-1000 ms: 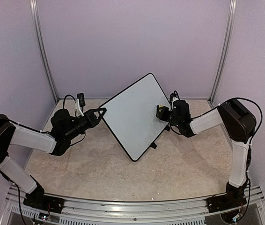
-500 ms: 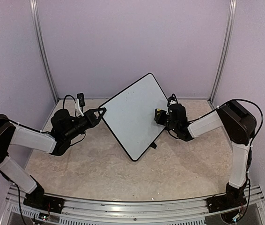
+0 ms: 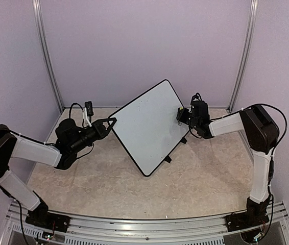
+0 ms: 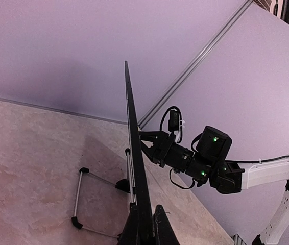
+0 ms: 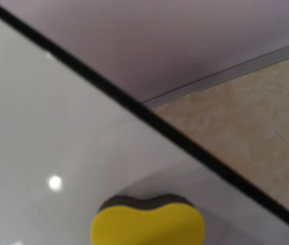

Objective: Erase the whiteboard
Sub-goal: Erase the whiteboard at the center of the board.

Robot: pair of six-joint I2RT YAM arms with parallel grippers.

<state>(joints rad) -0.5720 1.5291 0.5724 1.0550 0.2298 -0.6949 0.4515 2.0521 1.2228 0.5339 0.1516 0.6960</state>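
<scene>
Left tool (image 3: pixel 113 121): pressed together on the board's (image 3: pixel 147 127) left corner, one finger on each face.
Right tool (image 3: pixel 181 113): pinching the sponge (image 5: pixel 148 222), which is held against the board's white face.
Sponge: just inside the black rim (image 5: pixel 185 145), at the board's right edge.
Board: tilted up on its wire stand (image 4: pixel 78 196), mid-desk, nearer the far edge.
Room: a wide stretch of desk (image 3: pixel 109 189) lies between the board and the near edge; the wall (image 3: pixel 144 46) is close behind the board's top corner.

site: lab robot cell | lilac panel walls (image 3: pixel 144 46) | aluminium posts (image 3: pixel 46 56)
</scene>
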